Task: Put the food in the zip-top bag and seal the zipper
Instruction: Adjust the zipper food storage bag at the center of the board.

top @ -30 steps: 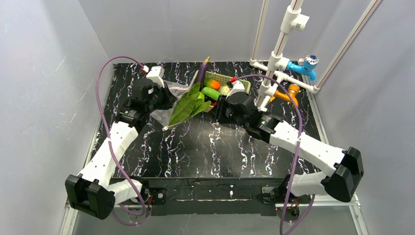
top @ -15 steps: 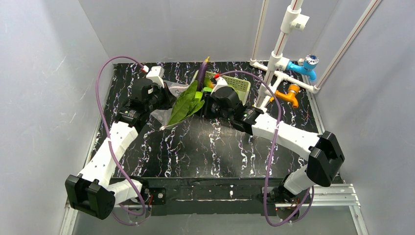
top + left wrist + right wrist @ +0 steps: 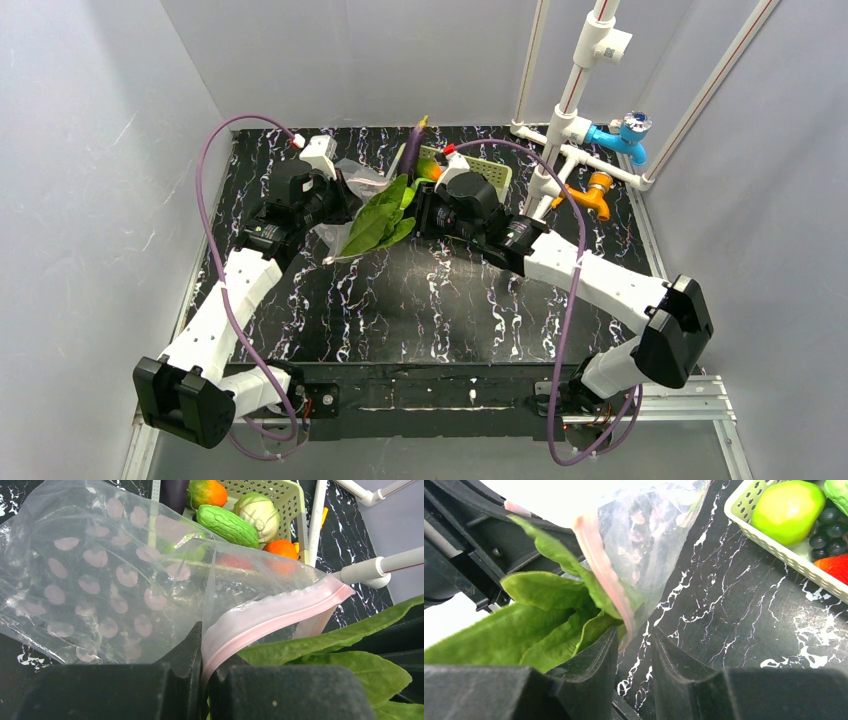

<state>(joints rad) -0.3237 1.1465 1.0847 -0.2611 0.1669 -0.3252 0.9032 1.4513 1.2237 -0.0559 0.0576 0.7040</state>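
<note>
Black, white-veined table (image 3: 420, 300) between grey walls carries the whole scene. Toward its far left the zip-top bag (image 3: 95, 580) is held by its mouth edge, the mouth turned to the right. The left gripper (image 3: 202, 647) is clamped tight on the zipper (image 3: 280, 612), the pink strip vanishing between its two closed fingers.

The big green leaves (image 3: 539, 620) lie at that mouth. One leaf reaches past the pink strip into the clear plastic, while their stem end sits at the right gripper (image 3: 634, 645). That gripper's jaws stand part-way apart, with the stem end against the inner edge of one finger and bare table showing in the gap. Whether it actually pinches the leaves cannot be told.

Just beyond the bag stands the cream basket (image 3: 295, 505) with the cucumber (image 3: 227, 525), pale green cabbage (image 3: 257, 512), orange (image 3: 281, 547) and mango (image 3: 207, 491) in it, and the dark purple piece (image 3: 174, 492) at its left end. The right wrist view adds the green apple (image 3: 786, 510) and the small red piece (image 3: 836, 565).

Compared with a second ago, the right gripper has slid left from the basket's near corner toward the bag and its elbow has drawn in. The leaves have gone with it, further into the mouth. Left arm and bag are where they were.
</note>
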